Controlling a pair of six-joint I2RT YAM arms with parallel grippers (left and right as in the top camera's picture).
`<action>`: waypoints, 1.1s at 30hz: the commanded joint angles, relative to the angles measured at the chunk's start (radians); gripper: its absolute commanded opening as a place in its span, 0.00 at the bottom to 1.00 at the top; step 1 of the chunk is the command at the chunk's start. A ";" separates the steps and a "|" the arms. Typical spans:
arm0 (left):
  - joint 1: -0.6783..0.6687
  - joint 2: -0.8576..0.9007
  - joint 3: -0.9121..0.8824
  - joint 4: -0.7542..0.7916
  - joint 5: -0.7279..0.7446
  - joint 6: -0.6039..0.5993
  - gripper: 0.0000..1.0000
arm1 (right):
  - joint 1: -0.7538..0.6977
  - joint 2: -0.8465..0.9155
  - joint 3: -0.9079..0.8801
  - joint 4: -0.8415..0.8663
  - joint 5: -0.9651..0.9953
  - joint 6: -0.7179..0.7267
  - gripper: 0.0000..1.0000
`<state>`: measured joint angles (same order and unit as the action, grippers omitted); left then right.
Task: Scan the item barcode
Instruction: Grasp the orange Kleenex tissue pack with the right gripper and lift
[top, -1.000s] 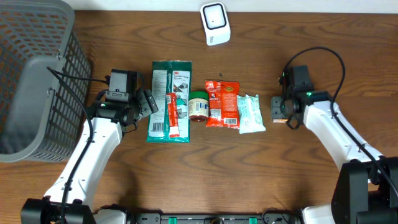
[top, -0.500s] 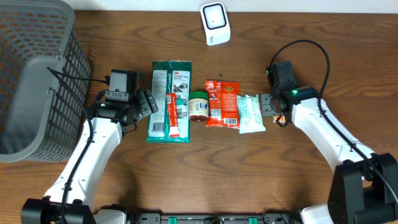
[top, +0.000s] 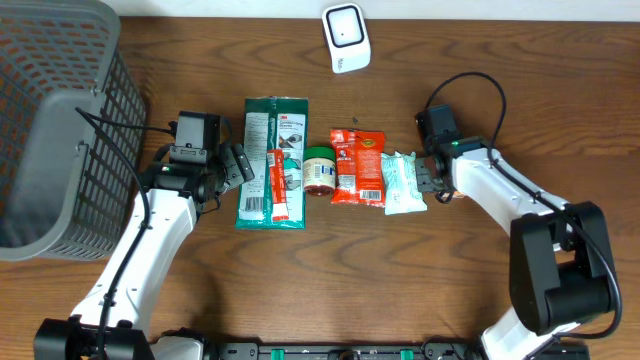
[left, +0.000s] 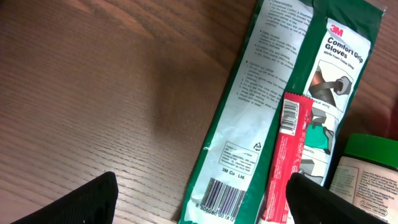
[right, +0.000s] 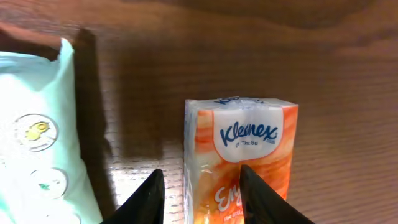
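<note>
An orange and white Kleenex pack (right: 239, 155) lies on the wood just past my right gripper (right: 200, 171). Its fingers stand apart: the right fingertip (right: 261, 193) overlaps the pack's face, and bare table shows between the left fingertip and the pack's edge. In the overhead view the right gripper (top: 430, 180) sits just right of a pale green wipes packet (top: 404, 183). My left gripper (left: 202, 208) hangs wide open over the barcode end of a green 3M gloves pack (left: 273, 93), with a red stick packet (left: 286, 162) lying on it. The white scanner (top: 346, 38) stands at the back.
A green-lidded jar (top: 320, 170) and a red snack bag (top: 358, 167) lie in the row between the gloves and the wipes. A grey mesh basket (top: 60, 120) fills the far left. Both arms' cables arc above the table.
My right gripper has slid left, toward the wipes packet, with its fingers a little closer together. The left arm and the row of items have not moved.
</note>
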<state>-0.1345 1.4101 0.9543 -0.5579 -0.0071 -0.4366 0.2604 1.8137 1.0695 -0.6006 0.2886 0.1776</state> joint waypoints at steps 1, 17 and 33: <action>0.003 -0.005 0.017 -0.003 -0.020 0.010 0.87 | 0.004 0.019 -0.006 0.000 0.021 0.001 0.29; 0.003 -0.005 0.017 -0.003 -0.020 0.010 0.86 | -0.014 -0.155 0.023 -0.042 -0.199 0.002 0.01; 0.003 -0.005 0.017 -0.003 -0.020 0.010 0.87 | -0.417 -0.189 0.020 -0.099 -1.072 -0.113 0.01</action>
<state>-0.1345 1.4101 0.9543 -0.5579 -0.0074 -0.4366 -0.0967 1.5909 1.0809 -0.6960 -0.4976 0.1390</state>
